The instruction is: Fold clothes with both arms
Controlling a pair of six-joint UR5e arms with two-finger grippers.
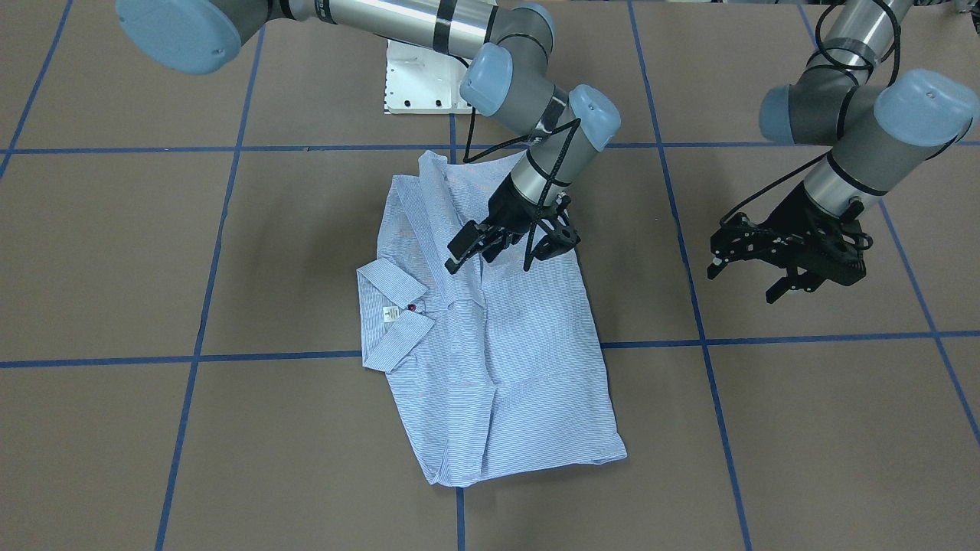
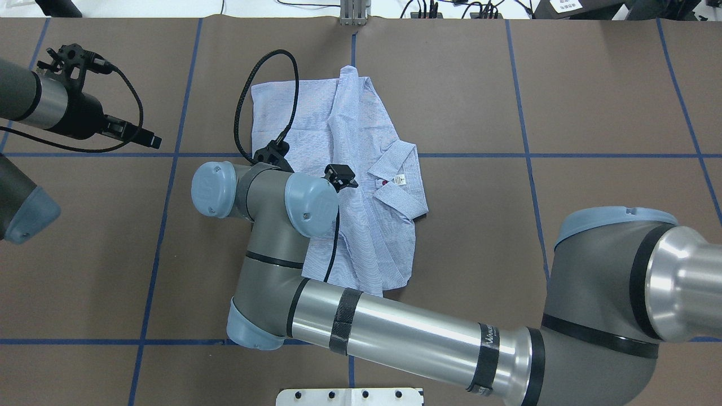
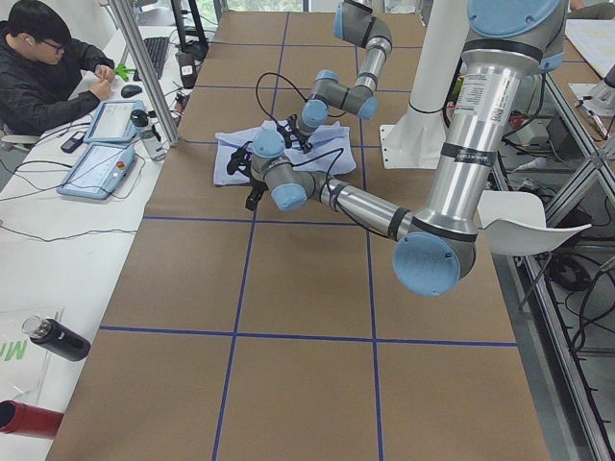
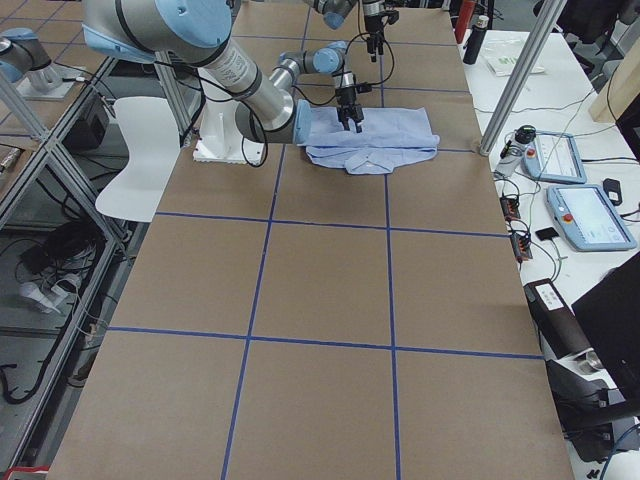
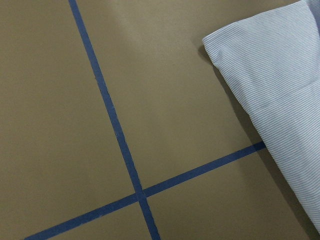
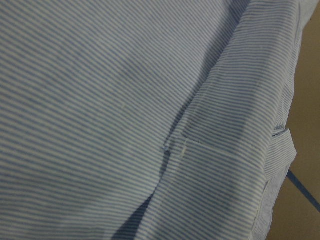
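The light blue striped shirt (image 1: 505,360) lies folded into a rough rectangle on the brown table, with its collar (image 1: 387,279), white neck label (image 1: 390,314) and one dark red button (image 1: 412,308) facing up. My right gripper (image 1: 494,256) hovers just above the shirt's upper middle, open, with nothing between its fingers. Its wrist view is filled by striped cloth (image 6: 100,100) and a seam. My left gripper (image 1: 746,279) hangs open over bare table beside the shirt and well apart from it. In the left wrist view only a shirt corner (image 5: 280,75) shows.
Blue tape lines (image 1: 459,356) divide the table into squares. The white pedestal base (image 1: 421,76) stands behind the shirt. Beyond the far table edge a person (image 3: 48,67) sits at a side desk with teach pendants (image 3: 96,168) lying on it.
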